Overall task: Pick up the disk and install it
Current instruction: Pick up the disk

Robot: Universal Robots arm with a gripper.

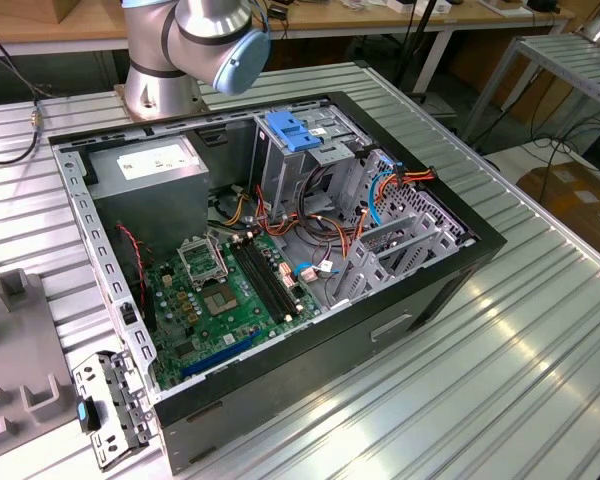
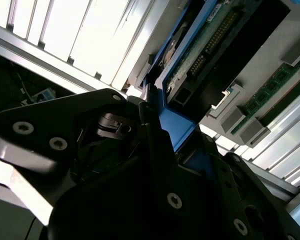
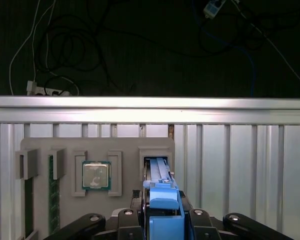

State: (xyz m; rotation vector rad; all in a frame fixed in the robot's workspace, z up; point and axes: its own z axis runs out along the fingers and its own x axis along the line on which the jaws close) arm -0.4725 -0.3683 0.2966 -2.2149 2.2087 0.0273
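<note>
Right at the black two-fingered gripper (image 3: 163, 202): its fingers sit tight on either side of the dark rectangular hard disk with blue plastic side rails (image 3: 159, 172), and I see no gap, so I call that a firm clamp. In the second wrist view one finger (image 2: 149, 125) presses flat on the blue rail, with the disk's green circuit board (image 2: 210, 45) showing beyond.

The disk stands on edge in a slot of the flat grey plastic parts tray (image 3: 125, 150), beside a square silver processor chip (image 3: 96, 176) and green memory sticks (image 3: 52, 195). By my reckoning the grab is made, while the lift and the install are yet to do.

In the exterior view the open black computer case (image 1: 400, 300) lies on its side, and its metal drive bay under the blue ribbed latch (image 1: 295, 132) looks unfilled.

Everything rests on a ribbed aluminium table (image 3: 240, 165). Beyond it are a dark floor with loose cables (image 3: 65, 50) and a wooden workbench (image 1: 380, 20).
</note>
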